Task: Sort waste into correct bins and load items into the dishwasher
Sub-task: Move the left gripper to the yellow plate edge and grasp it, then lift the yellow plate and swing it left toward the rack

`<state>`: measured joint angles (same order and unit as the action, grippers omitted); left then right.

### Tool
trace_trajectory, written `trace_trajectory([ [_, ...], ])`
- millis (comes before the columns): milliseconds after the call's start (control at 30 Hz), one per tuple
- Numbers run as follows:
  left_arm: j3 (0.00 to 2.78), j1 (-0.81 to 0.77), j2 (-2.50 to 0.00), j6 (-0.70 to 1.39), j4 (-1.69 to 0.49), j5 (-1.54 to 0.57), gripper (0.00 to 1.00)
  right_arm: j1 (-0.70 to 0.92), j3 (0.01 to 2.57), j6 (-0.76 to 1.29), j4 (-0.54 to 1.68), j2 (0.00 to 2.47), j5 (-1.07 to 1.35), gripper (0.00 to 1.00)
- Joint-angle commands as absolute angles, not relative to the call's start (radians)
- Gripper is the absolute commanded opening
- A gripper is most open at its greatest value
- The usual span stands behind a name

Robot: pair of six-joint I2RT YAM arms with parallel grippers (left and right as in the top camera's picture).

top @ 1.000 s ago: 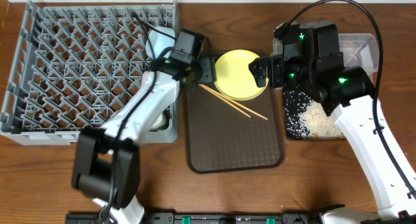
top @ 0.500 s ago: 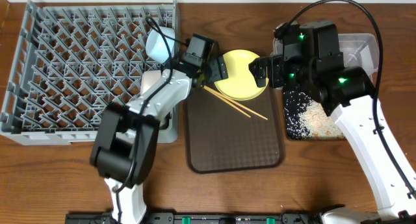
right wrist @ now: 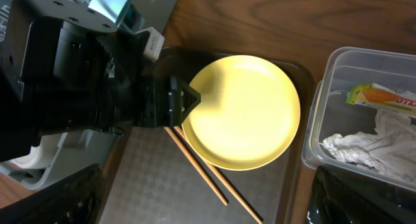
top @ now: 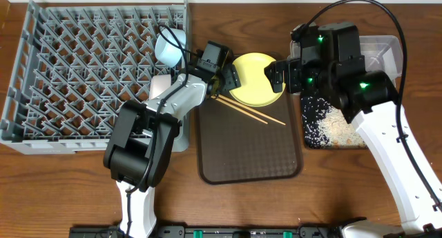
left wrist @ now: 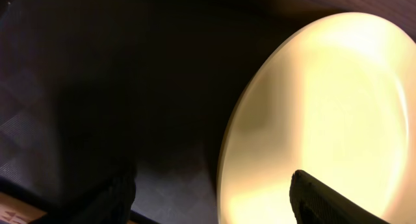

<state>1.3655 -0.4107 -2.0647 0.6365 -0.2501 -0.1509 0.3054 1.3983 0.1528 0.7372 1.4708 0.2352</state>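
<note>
jaws spread on left gripper [top: 229,78] and right gripper [top: 277,76], chopsticks [top: 248,109] slanting upper-left to lower-right

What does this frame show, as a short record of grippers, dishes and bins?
left gripper: open, at the yellow plate's left rim
right gripper: open, above the plate's right side
yellow plate: on the brown tray
chopsticks: on the brown tray, beside the plate
light blue bowl: in the grey rack
clear tub: holds wrapper and tissue
black tray: holds rice scraps
</note>
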Motion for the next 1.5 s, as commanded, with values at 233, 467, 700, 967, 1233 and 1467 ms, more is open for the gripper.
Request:
trace_trajectory([
  [233, 1.372, -0.459, -2.108, 0.714, -0.210, -0.139, 0.75, 0.309, 1.411, 0.163, 0.738, 1.478, 0.236, 0.99],
  [467, 1.372, -0.466, -2.165, 0.799, -0.172, -0.149, 0.60, 0.309, 1.411, 0.163, 0.738, 1.478, 0.236, 0.99],
  [700, 1.372, -0.468, -2.166, 0.833, -0.173, -0.146, 0.28, 0.309, 1.411, 0.163, 0.738, 1.478, 0.236, 0.99],
  [967, 1.372, -0.468, -2.166, 0.833, -0.173, -0.146, 0.08, 0.309, 1.411, 0.163, 0.738, 1.478, 0.236, 0.99],
  [1233, 1.372, -0.465, -2.162, 0.832, -0.173, -0.146, 0.08, 0.309, 1.411, 0.163, 0.738, 1.478, 0.236, 0.99],
  [1467, 1.372, -0.438, -2.116, 0.715, -0.167, -0.146, 0.07, 0.309, 1.411, 0.163, 0.738, 1.478, 0.236, 0.99],
])
